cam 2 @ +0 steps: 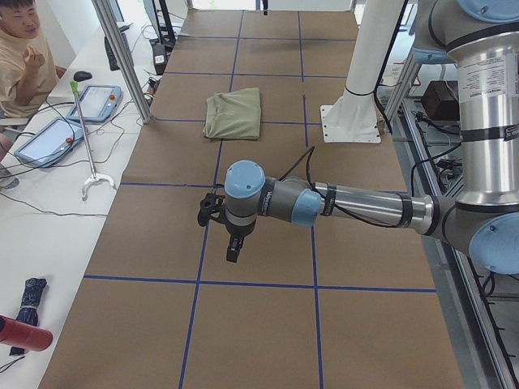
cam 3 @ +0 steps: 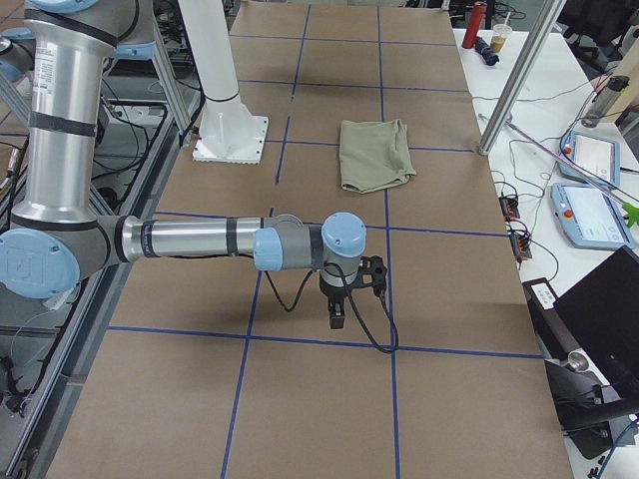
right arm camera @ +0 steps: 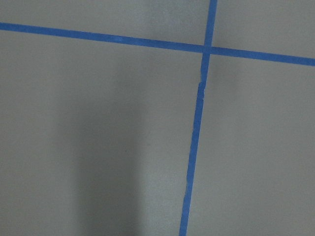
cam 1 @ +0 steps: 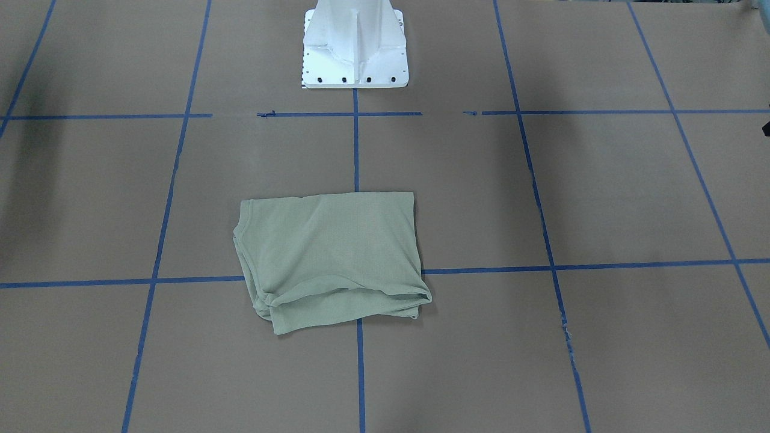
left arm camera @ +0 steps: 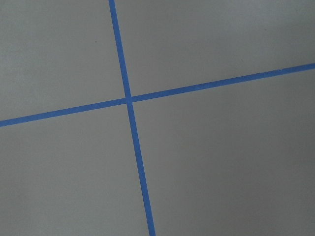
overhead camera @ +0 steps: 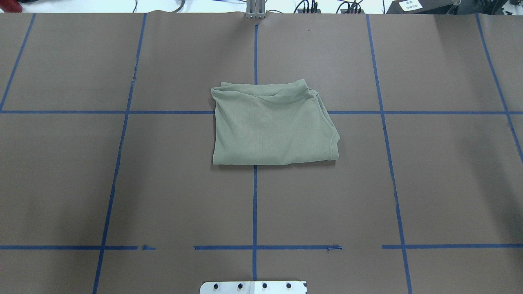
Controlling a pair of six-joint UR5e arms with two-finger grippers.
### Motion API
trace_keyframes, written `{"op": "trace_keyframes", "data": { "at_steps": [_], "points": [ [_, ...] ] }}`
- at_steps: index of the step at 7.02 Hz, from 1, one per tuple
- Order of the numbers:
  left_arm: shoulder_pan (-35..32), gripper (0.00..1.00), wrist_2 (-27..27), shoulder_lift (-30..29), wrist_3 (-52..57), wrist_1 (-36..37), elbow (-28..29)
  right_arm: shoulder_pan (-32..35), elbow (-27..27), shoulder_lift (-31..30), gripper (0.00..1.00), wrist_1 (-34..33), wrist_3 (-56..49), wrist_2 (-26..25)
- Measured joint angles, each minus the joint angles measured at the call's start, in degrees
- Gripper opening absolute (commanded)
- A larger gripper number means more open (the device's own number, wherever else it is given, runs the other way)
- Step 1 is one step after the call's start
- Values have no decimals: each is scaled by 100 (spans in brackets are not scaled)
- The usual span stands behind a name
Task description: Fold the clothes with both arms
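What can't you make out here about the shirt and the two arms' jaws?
1. Left arm: nothing unclear, jaws open; seen only small in the exterior left view.
2. Right arm: the same, only in the exterior right view.
3. Shirt: where its sleeves lie, covered by its own folds in every view.

Folded shirt [overhead camera: 273, 124] lies flat at centre of table [overhead camera: 441, 183], over a crossing of tape lines [overhead camera: 255, 204], straight in front of pedestal base [cam 1: 355, 54]. L arm [cam 2: 357, 203] reaches over table's left end, R arm [cam 3: 190, 239] over right end, both well apart from shirt.
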Motion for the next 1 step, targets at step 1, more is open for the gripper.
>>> {"op": "trace_keyframes", "data": {
  "at_steps": [1],
  "points": [
    [0, 100, -9, 5, 0, 0, -8, 2, -3, -4, 100, 4, -3, -9]
  ]
}}
